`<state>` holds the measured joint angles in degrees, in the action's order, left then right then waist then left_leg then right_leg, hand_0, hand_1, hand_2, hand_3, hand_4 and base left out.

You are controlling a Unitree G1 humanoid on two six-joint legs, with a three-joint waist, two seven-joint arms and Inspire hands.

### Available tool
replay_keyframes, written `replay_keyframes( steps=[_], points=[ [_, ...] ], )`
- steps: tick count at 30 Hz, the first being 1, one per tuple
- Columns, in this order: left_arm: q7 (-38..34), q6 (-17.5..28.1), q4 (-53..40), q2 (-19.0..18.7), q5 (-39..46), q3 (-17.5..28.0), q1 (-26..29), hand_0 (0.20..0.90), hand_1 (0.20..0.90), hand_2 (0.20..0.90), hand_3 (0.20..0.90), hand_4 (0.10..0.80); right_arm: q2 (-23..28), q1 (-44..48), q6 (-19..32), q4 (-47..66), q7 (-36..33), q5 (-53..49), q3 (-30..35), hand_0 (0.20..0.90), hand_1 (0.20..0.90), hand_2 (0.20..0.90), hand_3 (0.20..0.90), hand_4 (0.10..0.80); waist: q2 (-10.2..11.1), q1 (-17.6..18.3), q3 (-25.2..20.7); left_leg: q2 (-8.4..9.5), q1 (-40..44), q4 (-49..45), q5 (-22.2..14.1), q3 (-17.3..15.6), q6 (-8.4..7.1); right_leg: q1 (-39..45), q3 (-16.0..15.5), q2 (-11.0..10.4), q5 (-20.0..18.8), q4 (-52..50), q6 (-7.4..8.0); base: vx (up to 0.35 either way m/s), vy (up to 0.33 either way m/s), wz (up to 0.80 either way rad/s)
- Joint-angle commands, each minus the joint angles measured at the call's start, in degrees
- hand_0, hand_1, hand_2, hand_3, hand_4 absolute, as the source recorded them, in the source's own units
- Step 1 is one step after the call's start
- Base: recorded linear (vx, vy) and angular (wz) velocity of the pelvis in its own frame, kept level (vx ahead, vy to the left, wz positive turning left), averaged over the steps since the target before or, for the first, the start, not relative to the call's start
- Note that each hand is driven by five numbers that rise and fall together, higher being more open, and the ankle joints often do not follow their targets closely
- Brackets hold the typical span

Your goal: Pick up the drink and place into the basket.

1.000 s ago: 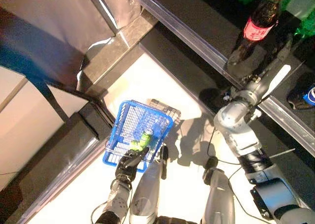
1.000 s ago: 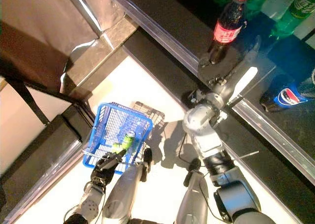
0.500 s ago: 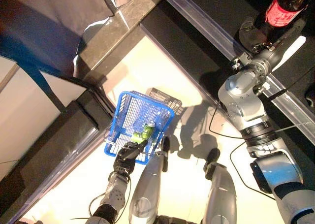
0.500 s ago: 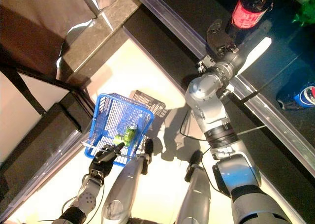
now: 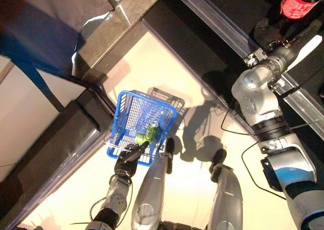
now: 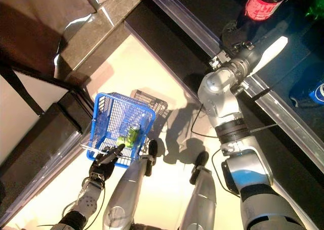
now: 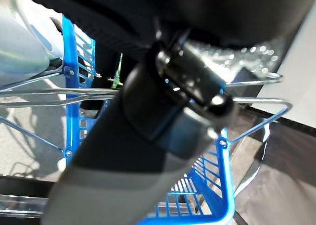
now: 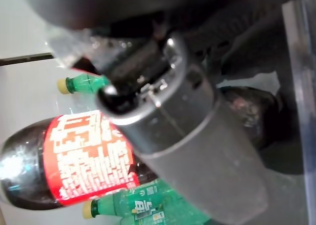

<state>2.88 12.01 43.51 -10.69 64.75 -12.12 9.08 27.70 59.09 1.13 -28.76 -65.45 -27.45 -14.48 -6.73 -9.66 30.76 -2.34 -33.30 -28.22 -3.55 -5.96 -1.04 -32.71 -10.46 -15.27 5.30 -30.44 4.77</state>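
Dark cola bottle with red label [image 6: 263, 0] standing upright on shelf, right robot hand [image 6: 234, 37] at its base — grip unclear, left robot hand [image 5: 127, 156] clasping blue wire basket [image 5: 132, 113] handle.

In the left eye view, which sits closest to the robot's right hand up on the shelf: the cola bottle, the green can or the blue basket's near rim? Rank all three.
From the right hand:
1. Cola bottle, just beyond the hand on the shelf.
2. Green can, down inside the blue basket.
3. Basket's near rim, by the left hand.

Shelf and floor
Green bottles [image 8: 143, 205] stand on the shelf [image 6: 283, 63]; a blue-labelled bottle [image 6: 315, 92] sits nearby, above pale floor [image 5: 147, 68].
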Motion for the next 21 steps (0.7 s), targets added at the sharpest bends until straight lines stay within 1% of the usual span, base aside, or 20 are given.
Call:
replay_keyframes(
  steps=[1,8,13,21],
  points=[
    [1.39,-1.66,-1.25,-3.01,-0.16,-3.32,-8.09,0.3,0.3,0.3,0.2,0.1,7.99,8.4,5.19,2.02,1.15,1.27,0.98,0.3,0.3,0.3,0.2,0.1,0.64,-1.56,-0.96,2.44,-0.8,-0.8,-3.19,1.93,2.61,0.33,-1.33,1.11,0.14,-0.07,-0.16,0.0,0.0,0.0],
    [1.65,-2.21,-1.66,-3.82,0.78,-3.15,-8.0,0.3,0.3,0.3,0.2,0.1,9.98,9.24,5.96,0.05,2.92,-0.32,0.84,0.3,0.3,0.3,0.2,0.1,0.6,-1.45,-0.96,2.75,-0.67,-0.93,-3.44,2.13,2.68,0.32,-1.26,1.13,0.23,-0.26,-0.13,0.0,0.0,0.0],
    [1.93,-3.09,-1.86,-4.53,1.12,-2.95,-7.69,0.3,0.3,0.3,0.2,0.1,11.25,11.72,5.81,-2.27,6.73,-2.26,-0.67,0.3,0.3,0.3,0.2,0.1,0.51,-1.86,-0.96,3.16,-0.7,-0.97,-3.54,2.4,2.7,0.39,-1.55,0.9,0.02,0.04,-0.07,0.0,0.0,0.0],
    [3.6,-3.34,-1.94,-5.24,2.42,-2.45,-8.4,0.3,0.3,0.3,0.2,0.1,12.77,14.33,6.67,-5.79,9.95,-4.14,-2.12,0.3,0.3,0.3,0.2,0.1,0.18,-2.39,-0.96,3.57,-0.32,-0.5,-3.49,2.44,2.9,0.34,-1.98,0.66,0.34,-0.56,-0.22,0.0,0.0,0.0]
  ],
)
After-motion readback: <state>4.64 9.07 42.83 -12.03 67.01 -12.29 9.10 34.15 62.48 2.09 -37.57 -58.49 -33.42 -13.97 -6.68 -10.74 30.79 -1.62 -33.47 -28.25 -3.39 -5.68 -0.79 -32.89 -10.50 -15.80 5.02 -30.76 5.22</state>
